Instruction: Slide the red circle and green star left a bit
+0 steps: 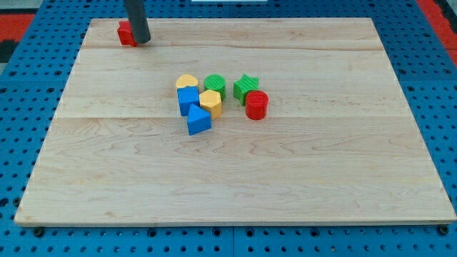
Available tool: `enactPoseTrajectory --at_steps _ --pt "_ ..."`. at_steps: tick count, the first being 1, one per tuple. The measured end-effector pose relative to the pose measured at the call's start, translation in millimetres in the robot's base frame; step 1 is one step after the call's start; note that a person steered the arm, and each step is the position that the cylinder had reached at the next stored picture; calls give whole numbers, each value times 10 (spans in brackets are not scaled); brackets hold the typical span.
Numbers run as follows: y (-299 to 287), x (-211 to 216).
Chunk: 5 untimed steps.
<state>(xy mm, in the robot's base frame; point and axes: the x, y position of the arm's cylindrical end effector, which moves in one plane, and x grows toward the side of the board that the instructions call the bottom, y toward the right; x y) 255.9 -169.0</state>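
The red circle [256, 104] sits near the board's middle, touching the green star [246, 87] just above and to its left. My tip [142, 41] is far off at the view's top left, next to a small red block [126, 33] that it partly hides. The tip is well apart from the red circle and green star.
Left of the star lies a tight cluster: a green circle [215, 85], a yellow heart [187, 83], a yellow hexagon [211, 102], a blue block [188, 100] and a blue triangle [198, 120]. The wooden board [235, 178] rests on a blue pegboard [443, 107].
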Motion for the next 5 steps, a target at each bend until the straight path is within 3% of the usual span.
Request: enactPoseTrajectory --at_steps 2,3,4,5 --pt "2222 863" --pt "2983 1542" --pt "2465 1856" --pt "1912 1516"
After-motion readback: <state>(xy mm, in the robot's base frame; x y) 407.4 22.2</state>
